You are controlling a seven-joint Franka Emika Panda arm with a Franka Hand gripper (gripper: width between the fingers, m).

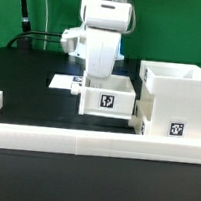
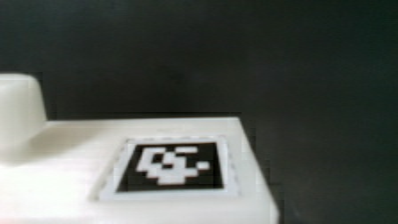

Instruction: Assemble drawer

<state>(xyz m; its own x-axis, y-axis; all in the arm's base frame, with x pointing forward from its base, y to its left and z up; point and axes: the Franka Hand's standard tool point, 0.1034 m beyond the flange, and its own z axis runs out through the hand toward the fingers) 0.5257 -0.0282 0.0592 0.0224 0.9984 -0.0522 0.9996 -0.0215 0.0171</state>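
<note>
White plastic on a black table (image 1: pixel 29 96): the housing (image 1: pixel 179 102), an open-topped cube, stands at the exterior view's right, its tagged face toward the camera and its mouth upward; no long axis shows, the box reading about as wide as tall. Just beside it, toward the middle, a tray (image 1: pixel 109 97) is upright with its own tag facing the camera, its near corner touching or almost touching the housing; which, the view does not settle. The arm (image 1: pixel 103 33) comes straight down over the tray; the gripper (image 1: pixel 99 78) hangs at the tray's top rim, its fingertips hidden behind the wrist and the tray wall, so how far it is open, and whether it grips the tray, cannot be told. A low white wall (image 1: pixel 83 147) runs across the foreground; the marker board (image 1: pixel 62 82) lies flat behind the tray. The wrist view, blurred, shows a tag (image 2: pixel 173 165) on a white face, dark table beyond.
</note>
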